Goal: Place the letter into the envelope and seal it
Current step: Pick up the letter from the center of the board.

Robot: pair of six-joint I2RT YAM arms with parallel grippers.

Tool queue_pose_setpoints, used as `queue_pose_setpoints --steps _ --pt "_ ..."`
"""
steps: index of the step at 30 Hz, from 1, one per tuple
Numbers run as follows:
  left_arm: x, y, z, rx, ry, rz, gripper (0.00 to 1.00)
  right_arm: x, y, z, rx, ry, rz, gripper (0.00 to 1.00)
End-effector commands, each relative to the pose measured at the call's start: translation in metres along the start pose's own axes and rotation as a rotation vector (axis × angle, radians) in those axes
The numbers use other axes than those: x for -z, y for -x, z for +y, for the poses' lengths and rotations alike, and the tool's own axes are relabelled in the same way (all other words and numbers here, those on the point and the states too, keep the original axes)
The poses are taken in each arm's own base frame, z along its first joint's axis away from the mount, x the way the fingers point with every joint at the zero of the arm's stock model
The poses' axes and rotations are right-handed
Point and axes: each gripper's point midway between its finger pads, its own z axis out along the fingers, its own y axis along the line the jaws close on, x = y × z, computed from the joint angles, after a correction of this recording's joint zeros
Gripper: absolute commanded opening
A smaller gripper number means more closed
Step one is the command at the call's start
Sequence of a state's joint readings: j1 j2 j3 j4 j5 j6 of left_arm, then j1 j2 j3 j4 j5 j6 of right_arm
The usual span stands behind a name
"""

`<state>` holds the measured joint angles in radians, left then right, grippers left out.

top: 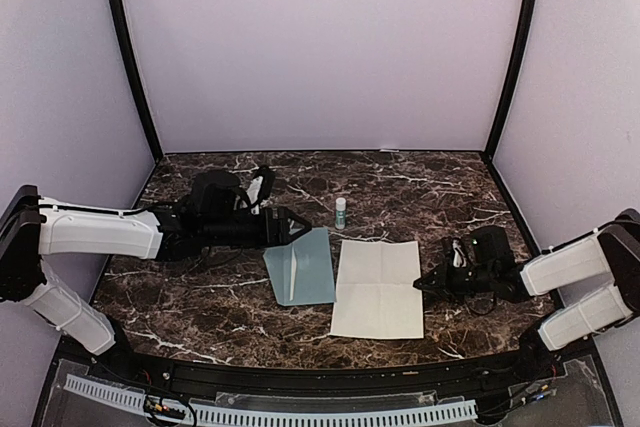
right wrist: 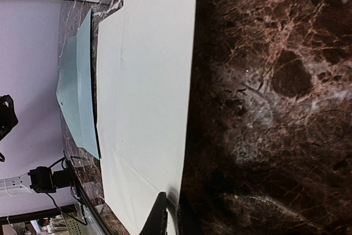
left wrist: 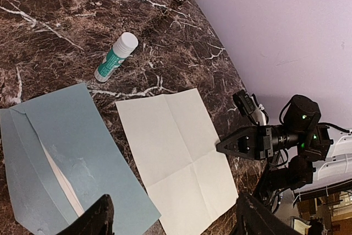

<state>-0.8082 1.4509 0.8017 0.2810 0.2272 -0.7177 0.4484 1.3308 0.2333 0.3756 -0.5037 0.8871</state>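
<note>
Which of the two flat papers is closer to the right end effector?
The white creased letter; its edge meets the right end effector. The blue-grey envelope lies beyond it, by the left end effector.

The left arm is stretched rightward, the left gripper (top: 297,228) held wide open; the right gripper (top: 420,285) is held low, pointed leftward, jaws pressed together.

My left arm (top: 100,232) and right arm (top: 565,265): white shells, black joints; left gripper (top: 302,228) and right gripper (top: 419,288): black, cabled; green lights (left wrist: 302,118) on right wrist.

Lab booth — plain lilac walls (top: 320,47), marble tabletop (top: 440,187)
</note>
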Motion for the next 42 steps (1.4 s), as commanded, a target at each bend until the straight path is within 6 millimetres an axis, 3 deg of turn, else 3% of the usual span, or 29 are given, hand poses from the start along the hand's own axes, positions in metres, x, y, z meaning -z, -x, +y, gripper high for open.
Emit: queue_pose_setpoints --steps 1,9,12,20,27,30,34,42 --pt "0.006 0.0 -0.006 -0.013 -0.01 0.006 0.75 0.0 0.008 0.013 0.011 0.05 -0.019 0.05" --pt "0.009 0.001 -0.007 -0.028 -0.007 0.005 0.75 0.006 0.018 0.028 0.042 0.068 -0.039 0.0" --pt "0.012 0.009 -0.012 -0.085 -0.002 -0.008 0.75 0.015 0.027 0.044 0.079 0.085 -0.066 0.0" --pt "0.01 0.044 -0.043 -0.298 -0.022 -0.036 0.75 0.037 0.052 0.101 0.205 0.159 -0.092 0.0" --pt "0.007 0.066 -0.087 -0.459 -0.167 -0.066 0.75 0.061 0.066 0.16 0.329 0.273 -0.097 0.0" --pt "0.005 0.067 -0.103 -0.508 -0.246 -0.067 0.76 0.07 0.067 0.182 0.374 0.333 -0.087 0.0" --pt "0.001 0.066 -0.109 -0.57 -0.275 -0.079 0.76 0.081 0.071 0.21 0.432 0.393 -0.077 0.0" --pt "0.002 0.064 -0.125 -0.801 -0.25 -0.121 0.76 0.077 0.067 0.252 0.509 0.493 -0.036 0.0"
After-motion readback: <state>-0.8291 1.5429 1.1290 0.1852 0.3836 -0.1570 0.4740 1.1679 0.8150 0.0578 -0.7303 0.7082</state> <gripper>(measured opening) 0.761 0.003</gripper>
